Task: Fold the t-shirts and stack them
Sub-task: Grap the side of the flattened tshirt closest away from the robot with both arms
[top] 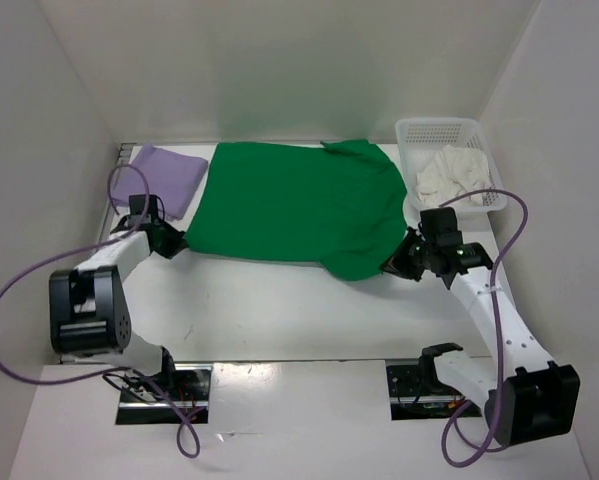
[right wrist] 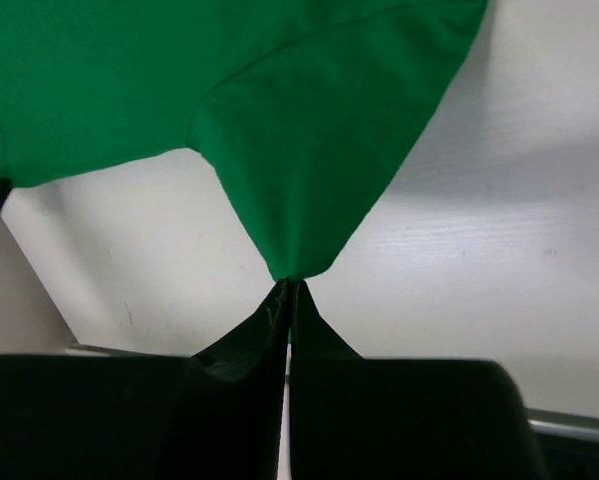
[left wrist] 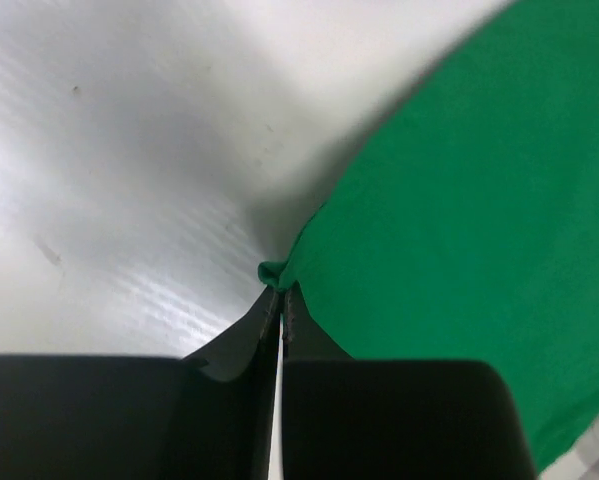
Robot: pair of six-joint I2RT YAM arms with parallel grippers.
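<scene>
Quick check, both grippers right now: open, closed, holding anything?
Left gripper: closed, pinching a corner of the green t-shirt.
Right gripper: closed, pinching another corner of the green t-shirt.

Left arm (top: 114, 255) and right arm (top: 494, 310): white tubular links between boxy black joint housings; a purple cable (top: 525, 212) loops from each; left gripper (left wrist: 281, 290) and right gripper (right wrist: 289, 283) matte black, tapering to thin tips.

- Green t-shirt (top: 299, 205): bright, plain green throughout.
- Lavender t-shirt (top: 167, 175): pale purple, plain.
- White t-shirt (top: 457, 172): cream-white, plain.
- Basket (top: 416, 140): white, open mesh pattern.
- Counter (top: 279, 310): white, a few faint dark scuffs.
- Left claw (left wrist: 281, 300) and right claw (right wrist: 289, 290): black.
- Cables (top: 525, 213): purple.
</scene>
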